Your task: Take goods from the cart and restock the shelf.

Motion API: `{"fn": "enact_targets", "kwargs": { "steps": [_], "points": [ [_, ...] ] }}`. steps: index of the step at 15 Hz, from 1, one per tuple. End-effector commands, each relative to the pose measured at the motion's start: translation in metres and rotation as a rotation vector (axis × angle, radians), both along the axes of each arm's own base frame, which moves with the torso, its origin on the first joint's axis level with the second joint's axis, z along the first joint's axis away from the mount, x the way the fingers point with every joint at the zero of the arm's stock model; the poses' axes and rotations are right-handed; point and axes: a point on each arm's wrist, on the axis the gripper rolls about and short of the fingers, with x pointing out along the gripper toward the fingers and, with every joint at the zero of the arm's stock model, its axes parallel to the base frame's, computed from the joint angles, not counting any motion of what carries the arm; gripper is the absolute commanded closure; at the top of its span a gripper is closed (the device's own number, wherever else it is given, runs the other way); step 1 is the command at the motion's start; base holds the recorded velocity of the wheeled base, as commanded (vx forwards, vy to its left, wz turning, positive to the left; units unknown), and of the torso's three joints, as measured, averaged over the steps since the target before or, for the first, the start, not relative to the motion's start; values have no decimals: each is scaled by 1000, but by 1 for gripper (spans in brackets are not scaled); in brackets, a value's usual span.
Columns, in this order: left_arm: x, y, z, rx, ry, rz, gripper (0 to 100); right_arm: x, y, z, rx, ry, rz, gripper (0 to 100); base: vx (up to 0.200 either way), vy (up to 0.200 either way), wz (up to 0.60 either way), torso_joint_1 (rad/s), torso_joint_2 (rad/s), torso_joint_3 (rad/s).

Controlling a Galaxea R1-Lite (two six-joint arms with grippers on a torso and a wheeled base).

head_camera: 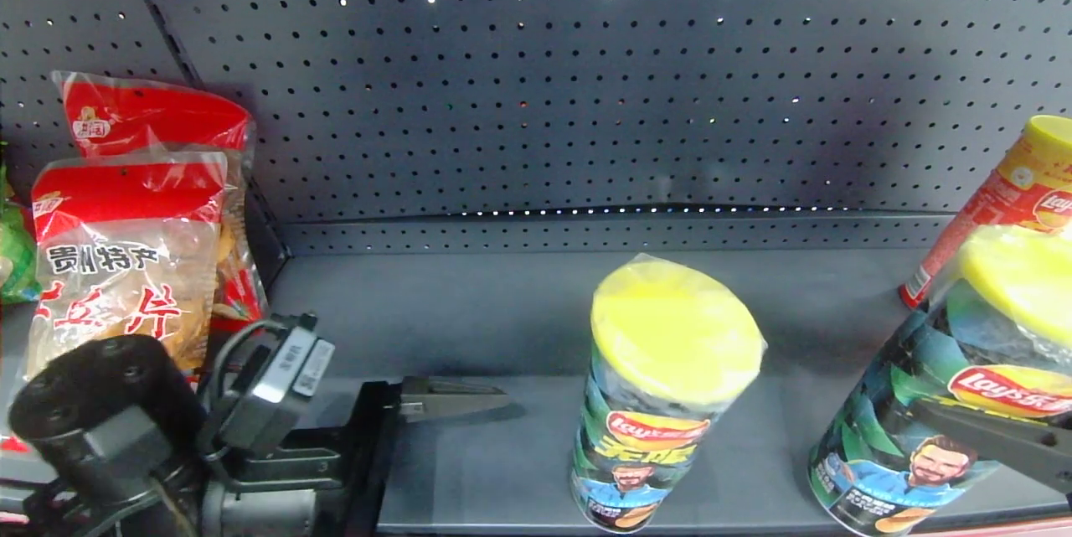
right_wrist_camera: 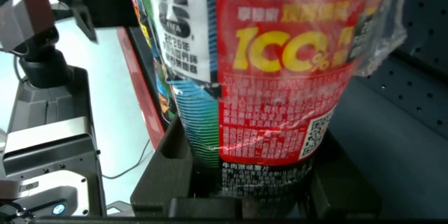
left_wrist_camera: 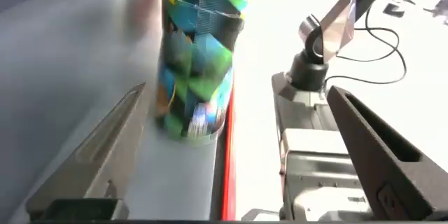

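**Head view.** The shelf is grey. The middle can has a yellow lid and stands up in the lower middle of the frame. Nothing grips it. At the lower right, the right gripper squeezes the held can, a green one with a yellow lid. I cannot tell if its bottom sits on the shelf yet. A red can is just behind it, at the right edge. At the lower left, the left gripper holds nothing. It points at the middle can and is a little apart from it. Snack bags stand at the left edge.

What could go wrong: the held can is very near the front of the shelf. If the gripper lets go before the can stands flat, I think it could tip and roll off. It could also bump the red can.

**Left wrist view.** Here the left gripper's two fingers are spread wide with nothing between them. This view shows something the head view does not. The middle can stands right by the red strip at the shelf's front edge. A small push from the left arm could knock it off.

**Right wrist view.** The held can is in the middle of the frame, between the right gripper's fingers. Up close, a clear wrap shows over a blue-green panel and a red panel side by side. They are on one can. The head view does not make that plain.
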Motion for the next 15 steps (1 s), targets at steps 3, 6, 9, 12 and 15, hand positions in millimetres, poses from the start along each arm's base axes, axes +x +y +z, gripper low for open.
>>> {"fn": "enact_targets", "kwargs": {
  "steps": [3,6,9,12,15],
  "points": [
    [-44,52,35,-112,-173,202,0,-1,-1,-1,0,3,-7,100,0,0,0,0,0,0],
    [-86,84,59,-232,-206,314,0,-2,-1,-2,0,6,-5,100,0,0,0,0,0,0],
    [-132,106,65,-281,-204,499,0,-5,-1,0,2,-14,-4,100,0,0,0,0,0,0],
    [-181,109,60,-338,-97,629,0,-9,-1,3,4,-31,-1,100,0,0,0,0,0,0],
    [-203,105,24,-320,-22,795,0,-13,-2,3,8,-32,3,100,0,0,0,0,0,0]
  ]
}}
